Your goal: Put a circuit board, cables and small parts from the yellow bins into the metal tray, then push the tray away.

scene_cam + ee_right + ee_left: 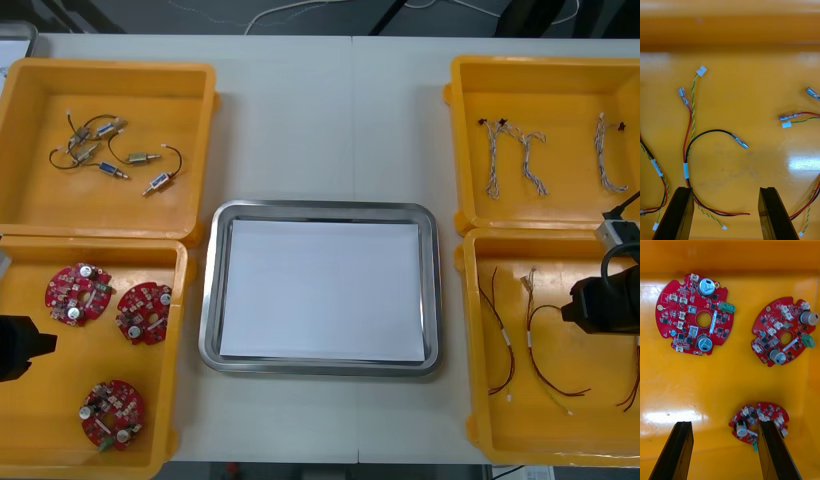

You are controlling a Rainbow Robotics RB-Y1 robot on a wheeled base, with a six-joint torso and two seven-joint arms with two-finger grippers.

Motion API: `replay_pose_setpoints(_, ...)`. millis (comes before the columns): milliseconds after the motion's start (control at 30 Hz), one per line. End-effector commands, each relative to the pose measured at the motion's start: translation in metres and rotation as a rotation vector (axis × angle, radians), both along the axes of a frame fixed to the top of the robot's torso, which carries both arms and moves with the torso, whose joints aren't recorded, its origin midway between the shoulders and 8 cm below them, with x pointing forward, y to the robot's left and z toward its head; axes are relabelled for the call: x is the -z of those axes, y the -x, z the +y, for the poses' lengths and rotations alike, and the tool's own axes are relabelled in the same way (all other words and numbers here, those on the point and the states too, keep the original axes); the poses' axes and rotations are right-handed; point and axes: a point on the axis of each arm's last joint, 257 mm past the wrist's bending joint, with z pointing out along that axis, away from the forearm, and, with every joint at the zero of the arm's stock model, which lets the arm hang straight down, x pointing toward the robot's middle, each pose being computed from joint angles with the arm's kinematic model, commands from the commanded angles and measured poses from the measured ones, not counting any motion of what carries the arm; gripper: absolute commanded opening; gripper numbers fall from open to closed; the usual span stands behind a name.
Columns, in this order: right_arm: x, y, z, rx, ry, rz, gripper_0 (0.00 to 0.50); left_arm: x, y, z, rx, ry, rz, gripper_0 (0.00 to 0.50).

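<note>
Currently the tray [212, 300] sits mid-frame on the bench [300, 120], white inside and holding nothing; I judge that loading has not begun. The left tool [725, 433] hovers over the lower-left bin [178, 350] with its fingers spread. One board [758, 419] lies just ahead of one finger and partly inside the gap, a placement that suits a grasp across its rim. The right tool [726, 195] hangs over the lower-right bin [470, 350], likewise spread, and a red and yellow cable [685, 170] runs between its fingers. Small parts [110, 155] lie in the upper-left bin [205, 150], and grey-white cables [520, 160] in the upper-right bin [455, 150]. Both tools appear staged over their stock for a first pick.
</note>
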Motion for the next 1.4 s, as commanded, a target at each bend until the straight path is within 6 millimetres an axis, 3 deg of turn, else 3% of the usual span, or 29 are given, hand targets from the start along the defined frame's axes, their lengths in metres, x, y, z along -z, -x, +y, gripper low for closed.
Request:
replay_pose_setpoints(33,0.019,0.011,0.014,-0.006,-0.02,0.024,0.5,0.025,0.013,-0.006,0.046,-0.05,0.003,0.5)
replay_pose_setpoints(433,0.045,0.021,0.027,-0.009,-0.017,0.038,0.5,0.062,0.041,-0.026,0.063,-0.008,0.039,0.5)
replay_pose_setpoints(733,0.063,0.024,0.032,-0.033,0.024,0.028,0.5,0.081,0.053,-0.025,0.063,-0.053,0.057,0.5)
replay_pose_setpoints(1233,0.074,0.027,0.04,-0.036,0.029,0.025,0.5,0.102,0.055,-0.038,0.083,-0.063,0.073,0.5)
replay_pose_setpoints(1400,0.077,0.026,0.043,-0.038,0.041,0.019,0.5,0.11,0.052,-0.032,0.083,-0.077,0.076,0.5)
